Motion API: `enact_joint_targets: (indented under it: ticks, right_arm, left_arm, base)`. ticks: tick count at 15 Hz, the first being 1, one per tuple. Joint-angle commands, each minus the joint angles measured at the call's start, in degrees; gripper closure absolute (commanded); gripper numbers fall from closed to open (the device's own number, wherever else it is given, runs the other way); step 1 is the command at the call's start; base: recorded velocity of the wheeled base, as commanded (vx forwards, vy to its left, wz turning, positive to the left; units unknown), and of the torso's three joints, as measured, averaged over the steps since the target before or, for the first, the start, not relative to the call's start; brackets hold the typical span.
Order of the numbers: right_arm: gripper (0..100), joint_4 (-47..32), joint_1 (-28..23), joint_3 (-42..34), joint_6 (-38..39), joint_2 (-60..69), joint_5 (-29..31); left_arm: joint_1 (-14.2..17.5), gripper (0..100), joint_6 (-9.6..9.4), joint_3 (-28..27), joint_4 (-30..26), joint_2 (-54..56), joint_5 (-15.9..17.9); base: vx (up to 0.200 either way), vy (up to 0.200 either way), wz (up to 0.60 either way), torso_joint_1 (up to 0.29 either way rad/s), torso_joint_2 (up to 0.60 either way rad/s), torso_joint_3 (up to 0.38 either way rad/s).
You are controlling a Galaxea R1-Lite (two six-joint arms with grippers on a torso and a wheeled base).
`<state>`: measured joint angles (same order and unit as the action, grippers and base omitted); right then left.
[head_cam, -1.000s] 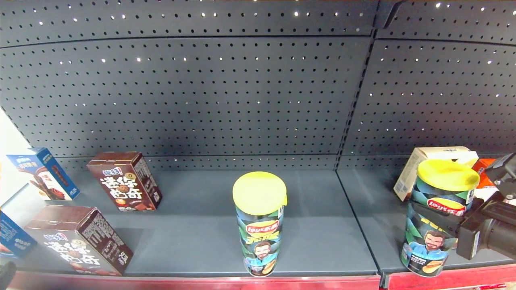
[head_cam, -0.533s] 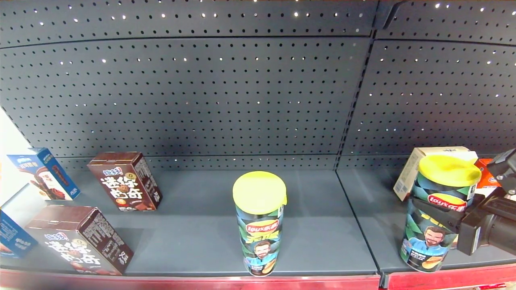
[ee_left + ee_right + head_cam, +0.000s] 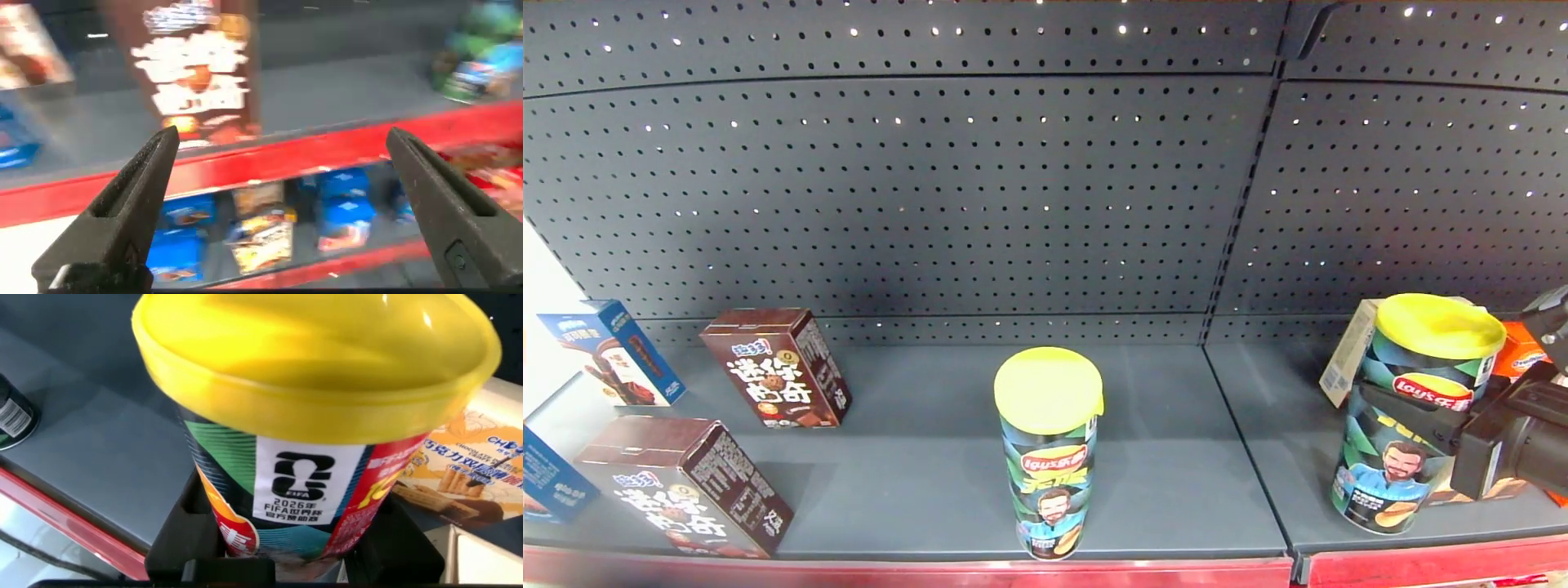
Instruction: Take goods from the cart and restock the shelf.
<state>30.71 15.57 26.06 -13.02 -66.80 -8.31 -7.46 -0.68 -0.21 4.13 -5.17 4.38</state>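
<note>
My right gripper [image 3: 1409,420] is shut on a chips can [image 3: 1409,408] with a yellow lid, holding it upright over the right shelf section [image 3: 1282,441], near its front edge. The same can [image 3: 315,441] sits between the black fingers [image 3: 192,531] in the right wrist view. A second, identical chips can [image 3: 1049,449] stands at the front of the middle shelf. My left gripper [image 3: 282,204] is open and empty in front of the red shelf edge [image 3: 327,151], below a brown cookie box [image 3: 196,73].
Two brown cookie boxes [image 3: 776,367] [image 3: 690,486] and blue boxes [image 3: 609,351] stand on the shelf's left part. A white box [image 3: 1356,343] and an orange pack [image 3: 1523,355] sit behind the held can. A perforated back panel [image 3: 931,188] closes the shelf. Lower shelves hold packaged goods [image 3: 261,237].
My right gripper has carried the chips can slightly up over the right shelf section. The middle can and the boxes stay put.
</note>
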Motion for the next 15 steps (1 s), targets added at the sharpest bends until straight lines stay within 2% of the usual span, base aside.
enact_joint_targets:
  ticks: [1, 2, 4, 7, 8, 10, 12, 15]
  right_arm:
    - [100, 0.1, 0.3, 1.6, 0.0, -0.8, 0.1]
    - [100, 0.1, 0.4, 3.5, 0.0, -1.8, 0.1]
    - [100, 0.1, 1.5, 7.6, 0.0, -4.4, 0.2]
    - [100, 0.2, 4.0, 11.3, 0.0, -7.6, 0.6]
    - [100, 1.3, 4.3, 13.0, 0.0, -9.7, 0.6]
    - [100, 2.5, 4.5, 13.8, 0.0, -11.1, 0.3]
    - [100, 2.6, 6.5, 14.4, 0.0, -11.6, 0.1]
    - [100, 3.9, 8.7, 17.6, 0.1, -15.1, -0.1]
  left_arm:
    - [0.0, 0, 0.77, 0.2, -0.1, -0.3, 0.5]
    - [0.0, 0, 1.74, 0.2, -0.1, -0.3, -0.4]
    - [0.0, 0, 1.74, 0.2, -0.1, -0.3, -4.4]
    - [0.0, 0, 1.91, 0.2, -0.2, -0.3, -6.7]
    - [0.0, 0, 1.83, 0.2, -4.4, -0.3, -8.9]
    - [0.0, 0, 1.56, 0.2, -3.4, -0.3, -9.2]
    - [0.0, 0, 1.56, 0.2, -4.0, -0.3, -7.5]
    - [0.0, 0, 1.83, 0.2, -4.0, -0.3, -7.4]
  base:
    - [0.0, 0.0, 0.0, 0.0, 0.0, 0.0]
    - [0.0, 0.0, 0.0, 0.0, 0.0, 0.0]
    - [0.0, 0.0, 0.0, 0.0, 0.0, 0.0]
    - [0.0, 0.0, 0.0, 0.0, 0.0, 0.0]
    - [0.0, 0.0, 0.0, 0.0, 0.0, 0.0]
    - [0.0, 0.0, 0.0, 0.0, 0.0, 0.0]
    - [0.0, 0.0, 0.0, 0.0, 0.0, 0.0]
    - [0.0, 0.0, 0.0, 0.0, 0.0, 0.0]
